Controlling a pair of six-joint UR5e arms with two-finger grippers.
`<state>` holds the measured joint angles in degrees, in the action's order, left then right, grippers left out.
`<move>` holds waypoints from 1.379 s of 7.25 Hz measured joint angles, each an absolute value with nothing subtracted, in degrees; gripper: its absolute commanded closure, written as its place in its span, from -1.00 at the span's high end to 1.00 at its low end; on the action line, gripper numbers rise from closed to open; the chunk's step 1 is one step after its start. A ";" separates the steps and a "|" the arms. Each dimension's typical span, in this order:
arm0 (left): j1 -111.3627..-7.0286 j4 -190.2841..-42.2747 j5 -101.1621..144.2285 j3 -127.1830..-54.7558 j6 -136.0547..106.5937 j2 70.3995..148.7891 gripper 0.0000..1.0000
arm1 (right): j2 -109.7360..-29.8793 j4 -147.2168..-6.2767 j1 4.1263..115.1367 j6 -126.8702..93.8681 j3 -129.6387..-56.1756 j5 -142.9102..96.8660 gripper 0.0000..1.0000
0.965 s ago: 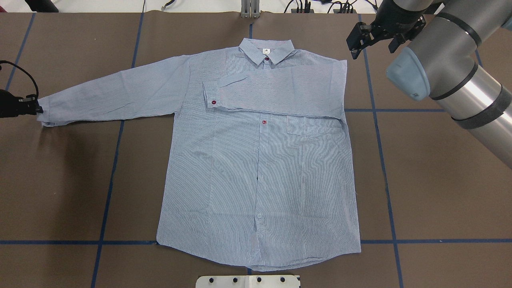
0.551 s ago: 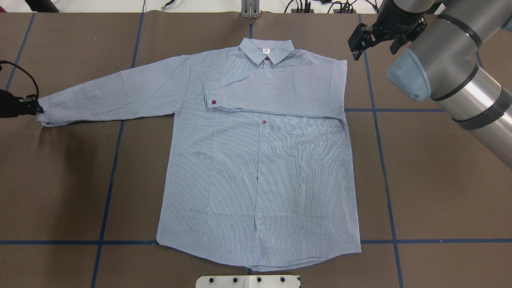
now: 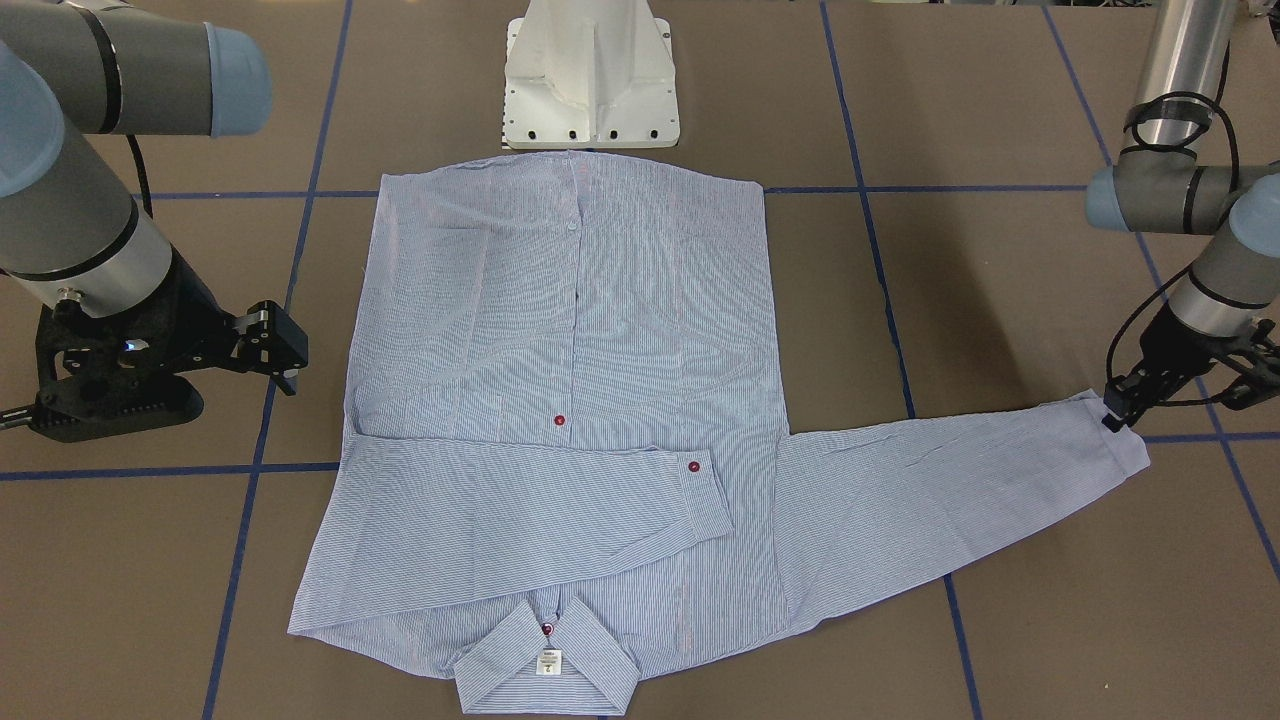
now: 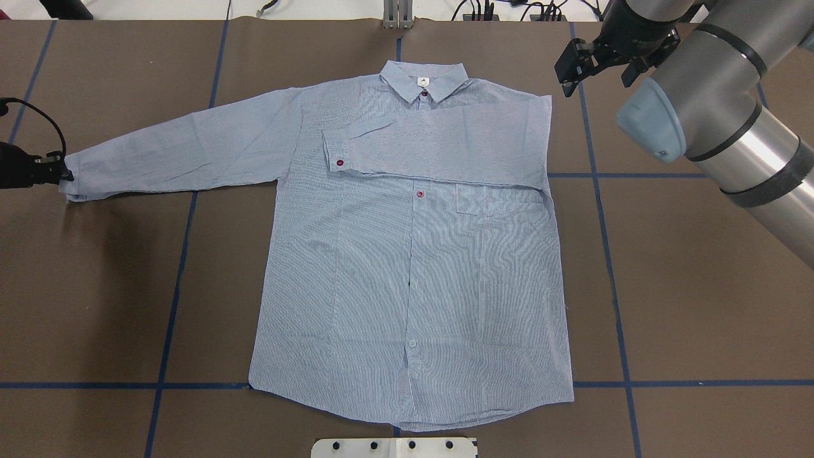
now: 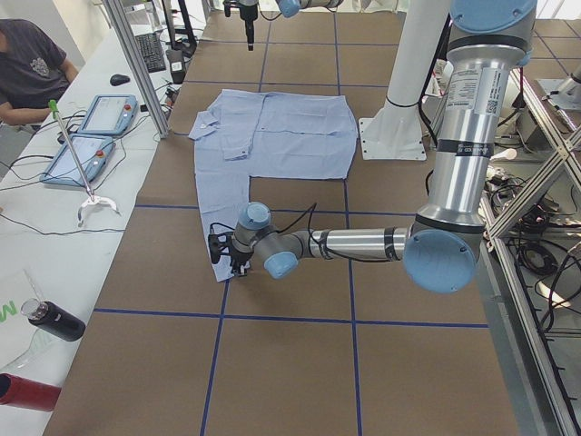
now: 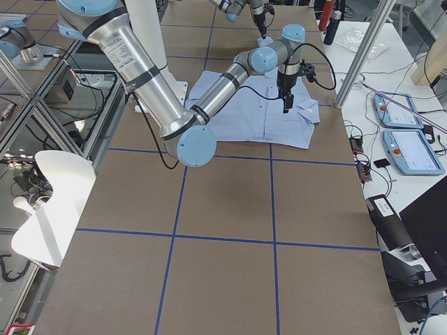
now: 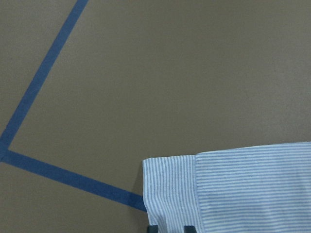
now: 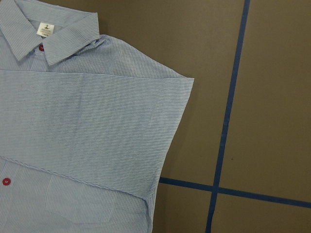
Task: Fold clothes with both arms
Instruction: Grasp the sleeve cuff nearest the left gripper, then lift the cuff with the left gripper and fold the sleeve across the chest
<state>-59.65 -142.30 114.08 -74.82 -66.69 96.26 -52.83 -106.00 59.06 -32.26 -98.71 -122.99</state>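
table [image 4: 699, 286]: brown top with a blue tape grid; fills every exterior view.
shirt [image 4: 381, 273]: flat and front up at the centre of the overhead frame. Long axis runs top to bottom, with the collar [image 4: 424, 79] at the top and the hem at the bottom, just short of the white pedestal [image 3: 590, 70].
right arm [image 4: 718, 108]: comes in from the upper right of the overhead frame, wrist above bare table beside the shirt's shoulder.
left arm [image 5: 363, 243]: forearm low and about level over the table, reaching the sleeve end.
outstretched sleeve [image 4: 184, 149]: long axis near horizontal, pointing to the left edge and sloping slightly down.
folded sleeve [image 4: 439, 143]: laid across the chest, cuff end pointing left, above the chest pocket [image 4: 499, 207].
right gripper [image 4: 594, 63]: fingers spread wide, holding nothing, clear of the cloth.
left gripper [image 4: 60, 173]: at mid left edge, part open on the shirt at the cuff [image 7: 170, 189].
fingertips [image 7: 153, 227]: only the left wrist view shows them, two dark tips close together on the cuff edge.
label [image 8: 44, 29]: white; the "2" is readable only in the right wrist view.
button [image 4: 420, 193]: dark red, on the placket below the folded sleeve.
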 measured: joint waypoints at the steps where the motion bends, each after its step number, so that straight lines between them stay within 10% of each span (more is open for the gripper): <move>1: -59.50 -142.29 114.08 -74.82 -66.70 96.25 -1.00 | -52.93 -105.98 59.06 -32.26 -98.75 -123.02 1.00; 10: -59.85 -111.36 117.45 -96.29 -71.55 108.61 -1.00 | -58.72 -105.76 59.73 -31.92 -102.66 -123.76 1.00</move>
